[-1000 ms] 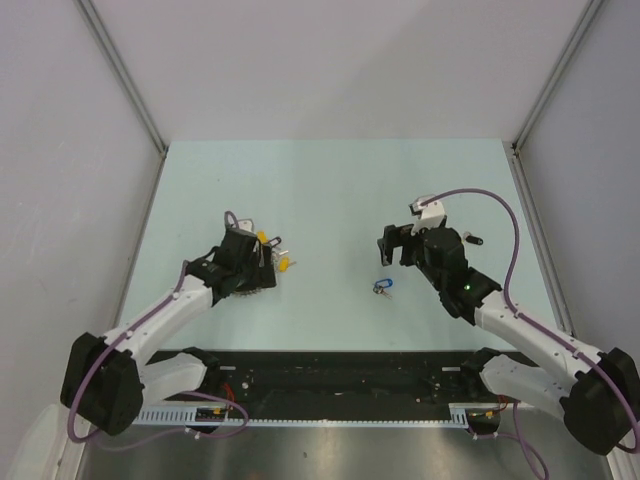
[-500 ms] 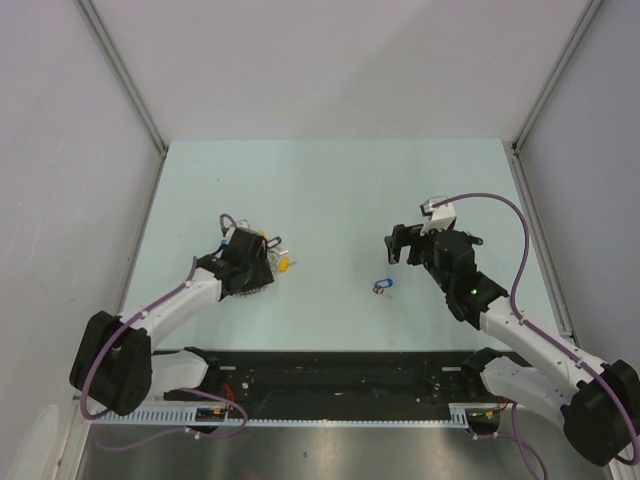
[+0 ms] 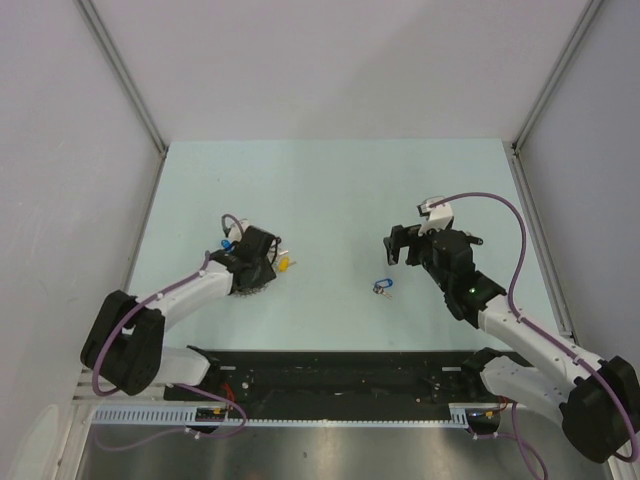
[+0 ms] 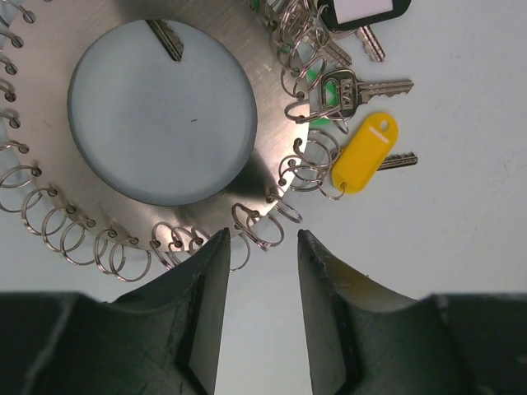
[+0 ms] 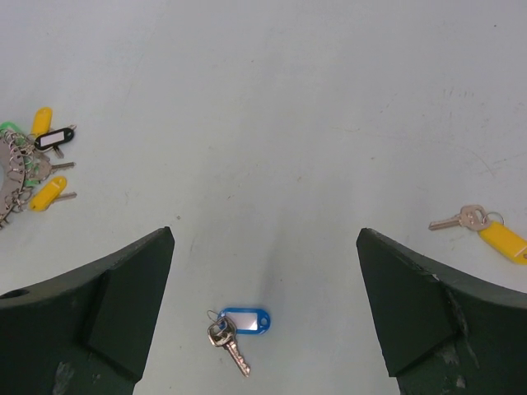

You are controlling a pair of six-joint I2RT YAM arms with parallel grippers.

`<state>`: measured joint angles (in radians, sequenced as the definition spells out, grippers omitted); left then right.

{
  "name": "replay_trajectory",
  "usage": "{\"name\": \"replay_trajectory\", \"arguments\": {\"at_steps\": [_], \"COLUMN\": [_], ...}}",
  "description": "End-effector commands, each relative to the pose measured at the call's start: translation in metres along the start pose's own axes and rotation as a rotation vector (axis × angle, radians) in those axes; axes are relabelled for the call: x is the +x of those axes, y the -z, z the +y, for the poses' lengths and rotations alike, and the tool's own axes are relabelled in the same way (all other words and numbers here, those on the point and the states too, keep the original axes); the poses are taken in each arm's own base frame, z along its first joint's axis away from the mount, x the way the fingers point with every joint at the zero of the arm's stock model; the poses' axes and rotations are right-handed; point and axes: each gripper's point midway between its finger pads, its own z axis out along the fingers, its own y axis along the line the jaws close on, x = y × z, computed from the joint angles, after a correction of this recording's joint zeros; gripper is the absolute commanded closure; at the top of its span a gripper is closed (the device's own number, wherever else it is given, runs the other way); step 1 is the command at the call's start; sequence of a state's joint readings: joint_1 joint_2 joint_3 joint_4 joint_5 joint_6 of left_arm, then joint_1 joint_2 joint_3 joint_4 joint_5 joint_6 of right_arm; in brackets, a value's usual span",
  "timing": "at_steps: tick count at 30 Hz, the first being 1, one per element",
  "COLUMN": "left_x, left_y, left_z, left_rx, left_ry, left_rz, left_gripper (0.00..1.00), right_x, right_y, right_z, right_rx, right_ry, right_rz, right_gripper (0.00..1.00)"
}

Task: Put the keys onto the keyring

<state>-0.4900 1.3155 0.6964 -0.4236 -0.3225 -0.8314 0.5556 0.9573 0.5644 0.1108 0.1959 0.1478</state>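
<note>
The keyring [image 4: 265, 160] is a steel disc with small split rings round its rim. It lies on the table under my left gripper [image 3: 256, 265], its edge [image 3: 248, 289] showing. A yellow-tagged key [image 4: 365, 152], a black-tagged key [image 4: 366, 10] and a silver key [image 4: 346, 89] hang from it. My left gripper [image 4: 263, 239] is open a little and empty, its tips at the rim's split rings. A loose blue-tagged key [image 5: 244, 322] lies on the table [image 3: 382, 286]. My right gripper [image 5: 263, 234] is wide open above it [image 3: 395, 245].
Another loose key with a yellow tag [image 5: 501, 239] lies to the right in the right wrist view. The keyring with its tags also shows at that view's left edge [image 5: 16, 177]. Grey walls enclose the table [image 3: 330, 190] on three sides.
My left gripper has shifted slightly right over the keyring and its arm has swung in. My right gripper shifted a little early on, then stayed still.
</note>
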Motion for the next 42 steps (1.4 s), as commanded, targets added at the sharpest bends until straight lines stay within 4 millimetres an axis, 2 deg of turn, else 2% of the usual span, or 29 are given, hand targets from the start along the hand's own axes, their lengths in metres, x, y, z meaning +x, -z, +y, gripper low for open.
{"name": "replay_trajectory", "arguments": {"at_steps": [1,5,11,15,17,23,26,29,30,34,36,37,42], "left_x": [-0.007,0.002,0.014,0.02,0.025,0.033,0.033,0.025,0.019,0.002,-0.008,-0.006,-0.005], "left_y": [-0.005,-0.011,-0.012,-0.008,-0.005,0.006,0.01,0.019,0.023,0.038,0.042,0.044,0.042], "left_z": [-0.011,-0.009,-0.008,-0.018,-0.024,-0.044,-0.052,-0.055,-0.057,-0.053,-0.052,-0.044,-0.034], "left_rx": [-0.01,-0.025,-0.008,0.024,0.037,0.111,0.128,0.136,0.141,0.136,0.128,0.113,0.072], "left_ry": [0.046,0.042,0.053,0.043,0.037,0.06,0.042,-0.011,-0.032,-0.269,-0.455,-0.577,-0.851], "left_rz": [-0.04,-0.018,0.01,0.029,0.041,0.057,0.071,0.056,0.042,0.012,0.01,0.039,0.101], "left_gripper": [0.59,0.62,0.75,0.94,0.99,1.0,0.92,0.79,0.72,0.55,0.53,0.53,0.55], "right_x": [-0.011,-0.009,-0.008,-0.007,-0.007,-0.006,-0.005,-0.005,-0.005,-0.006,-0.006,-0.006,-0.006], "right_y": [-0.004,-0.005,-0.006,-0.007,-0.007,-0.007,-0.008,-0.007,-0.007,-0.006,-0.005,-0.005,-0.004], "right_z": [0.001,0.002,0.003,0.004,0.004,0.005,0.006,0.007,0.007,0.009,0.012,0.015,0.019], "right_rx": [-0.008,-0.014,-0.017,-0.022,-0.024,-0.029,-0.038,-0.044,-0.043,-0.06,-0.075,-0.087,-0.1], "right_ry": [0.01,0.015,0.018,0.022,0.022,0.027,0.029,0.032,0.03,0.036,0.041,0.043,0.055], "right_rz": [-0.046,-0.038,-0.036,-0.032,-0.031,-0.028,-0.023,-0.025,-0.026,-0.026,-0.025,-0.025,-0.027], "right_gripper": [0.01,0.01,0.01,0.01,0.01,0.02,0.02,0.02,0.02,0.02,0.02,0.02,0.02]}}
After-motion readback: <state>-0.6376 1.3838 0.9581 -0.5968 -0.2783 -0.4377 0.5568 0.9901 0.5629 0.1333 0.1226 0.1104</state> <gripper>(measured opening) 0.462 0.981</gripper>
